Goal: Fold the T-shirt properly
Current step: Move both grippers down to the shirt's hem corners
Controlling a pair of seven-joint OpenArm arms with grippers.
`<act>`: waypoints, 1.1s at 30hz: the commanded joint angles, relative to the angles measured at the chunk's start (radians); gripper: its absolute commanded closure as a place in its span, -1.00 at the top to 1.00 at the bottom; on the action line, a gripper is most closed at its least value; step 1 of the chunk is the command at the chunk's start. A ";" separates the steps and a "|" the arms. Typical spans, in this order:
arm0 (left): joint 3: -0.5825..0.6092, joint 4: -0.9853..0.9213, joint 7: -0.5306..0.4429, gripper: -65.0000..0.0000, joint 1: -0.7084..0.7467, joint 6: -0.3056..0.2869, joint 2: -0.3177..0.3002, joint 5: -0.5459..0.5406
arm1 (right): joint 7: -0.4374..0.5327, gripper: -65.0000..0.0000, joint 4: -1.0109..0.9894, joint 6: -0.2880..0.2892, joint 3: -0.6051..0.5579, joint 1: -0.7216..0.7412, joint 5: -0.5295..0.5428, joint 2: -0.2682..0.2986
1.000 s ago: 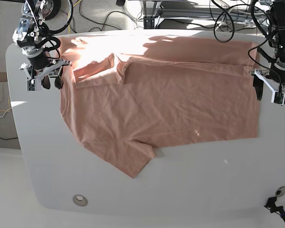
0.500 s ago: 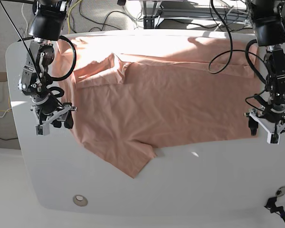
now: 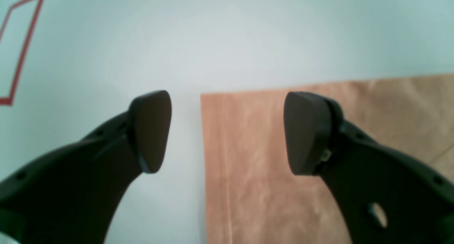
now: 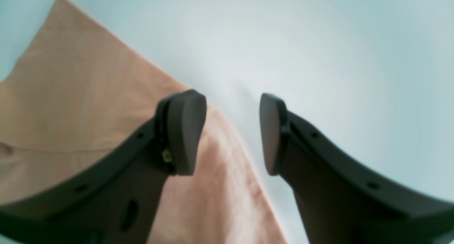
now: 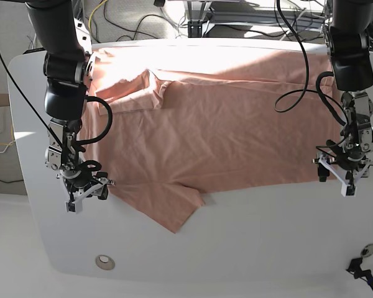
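The T-shirt [image 5: 217, 130] lies spread across the white bench [image 5: 248, 248], salmon pink and wrinkled, filling the far and middle part of the top. One sleeve points toward the near edge, a little left of centre; the other is folded over the body at the far left. Sunlight washes out its far edge.

In the base view the left end effector [image 5: 339, 174] hangs low at the right side of the bench, at the shirt's near right corner. Its wrist camera shows the two dark pads spread wide apart, with nothing between them but the bench and the straight side edge of the cloth: one pad [image 3: 150, 130] is over bare bench, the other [image 3: 306, 132] over fabric. A red outlined mark [image 3: 17, 52] shows on the bench at the upper left of that view.

The right end effector [image 5: 84, 192] hangs low at the left side of the bench, at the shirt's left edge near the near sleeve. Its wrist view shows the pads parted with a clear gap, gripping nothing; one pad [image 4: 184, 130] is over cloth and the other [image 4: 271, 134] over bare bench, with the cloth's slanting edge running between them.

A round metal fitting [image 5: 104, 261] sits in the bench near the near left corner, and cables [image 5: 149, 18] lie beyond the far edge
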 commanded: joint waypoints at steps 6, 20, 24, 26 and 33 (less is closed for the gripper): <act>-0.005 -0.055 -0.083 0.43 -0.026 0.004 -0.022 -0.003 | 0.140 -0.15 -0.210 0.002 0.001 0.123 -0.020 0.005; -0.074 -0.050 -0.085 0.44 -0.025 0.236 -0.044 -0.007 | 0.148 -0.15 -0.228 0.002 0.001 0.089 -0.020 -0.082; -0.091 -0.050 -0.085 0.44 -0.022 0.199 -0.050 -0.004 | 0.148 -0.16 -0.227 0.002 0.001 0.080 -0.020 -0.084; -0.091 -0.050 -0.085 0.44 -0.022 0.170 -0.059 -0.007 | 0.151 -0.20 -0.225 0.004 0.001 0.064 -0.020 -0.084; -0.088 -0.053 -0.085 0.44 -0.022 0.127 -0.055 -0.004 | 0.166 -1.00 -0.225 0.004 0.001 0.061 -0.020 -0.079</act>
